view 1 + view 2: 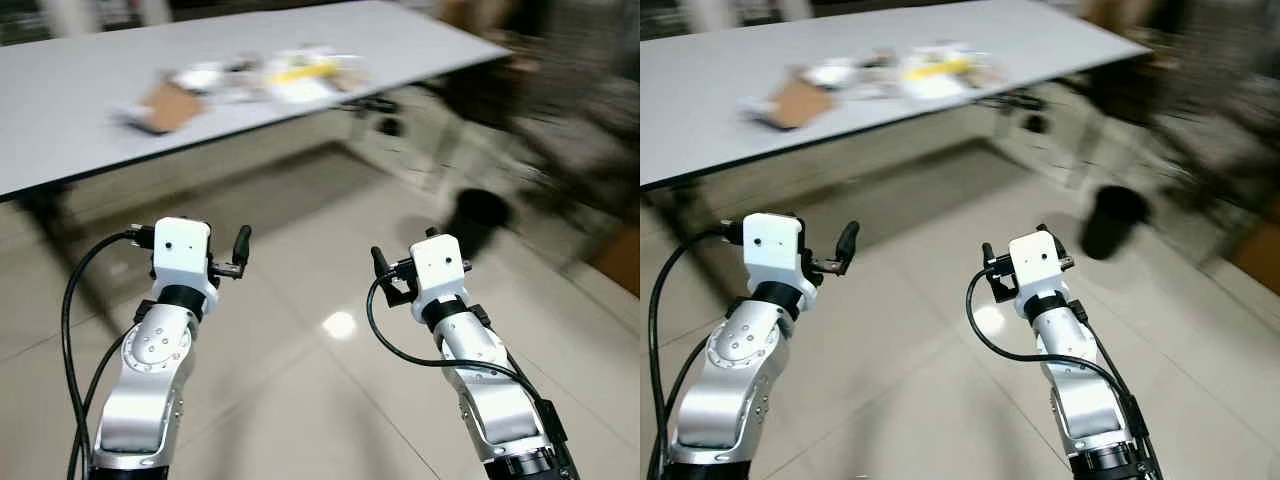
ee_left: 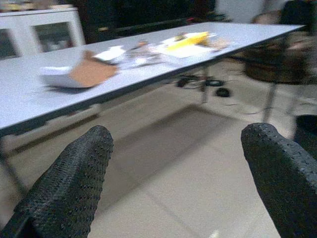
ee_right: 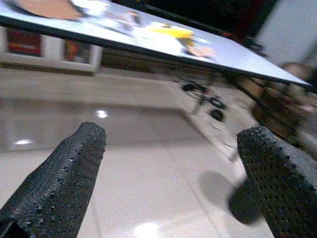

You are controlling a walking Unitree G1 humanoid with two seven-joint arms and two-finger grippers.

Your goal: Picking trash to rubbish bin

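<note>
Two grippers are raised in front of us over the tiled floor (image 1: 300, 420), and we find both empty. Our left gripper (image 2: 178, 183) has its fingers (image 2: 69, 188) spread wide, nothing between them, with open floor visible through the gap in the left wrist view. Our right gripper (image 3: 173, 183) is likewise spread wide and holds nothing; in its wrist view the gap between the two black fingers (image 3: 59, 183) frames glossy floor with a light reflection. In the head views each gripper sits at the end of a silver arm with a white wrist block, well short of the table and apart from every item. Ahead stands a long grey table (image 1: 90, 110), its near edge running across our view. On its top lies the trash: a brown cardboard piece (image 1: 172, 104) toward our left, then a loose scatter of white papers and wrappers (image 1: 215, 78), and a yellow item (image 1: 300, 71) further right. These items are blurred and we cannot identify them more closely. On the floor to our right, beyond the right gripper, stands a dark rubbish bin (image 1: 478, 218), well apart from the table's contents.
</note>
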